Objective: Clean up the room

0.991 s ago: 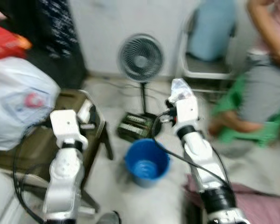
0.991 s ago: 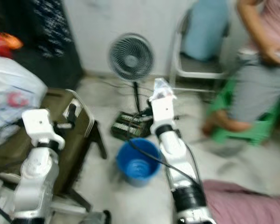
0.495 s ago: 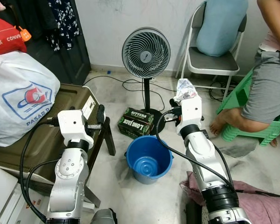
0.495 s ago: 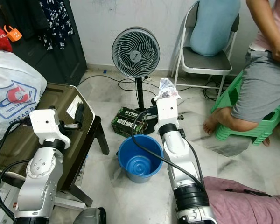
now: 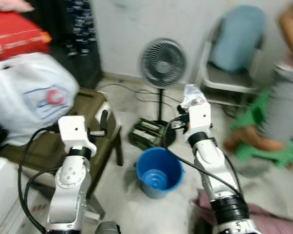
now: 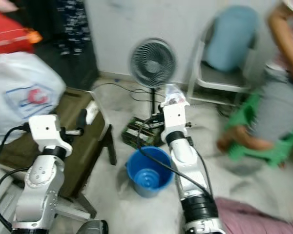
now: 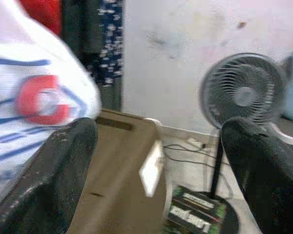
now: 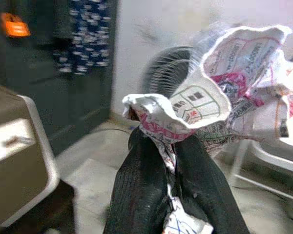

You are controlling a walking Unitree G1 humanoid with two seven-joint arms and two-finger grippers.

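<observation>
Here, right fingers (image 8: pixel 136 195) pinching crinkled printed wrapper (image 8: pixel 219 97), left fingers (image 7: pixel 63 161) spread, round blue plastic bucket (image 5: pixel 158 171) below.

Both silver arms raised forward, right gripper (image 8: pixel 173 165) fingers pinched together, left gripper (image 7: pixel 156 161) fingers spread

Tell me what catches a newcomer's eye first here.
The right gripper holds a crumpled printed wrapper, raised above and just behind the blue bucket on the floor. Behind them stands a pedestal fan; a big white plastic bag sits at the left.
</observation>
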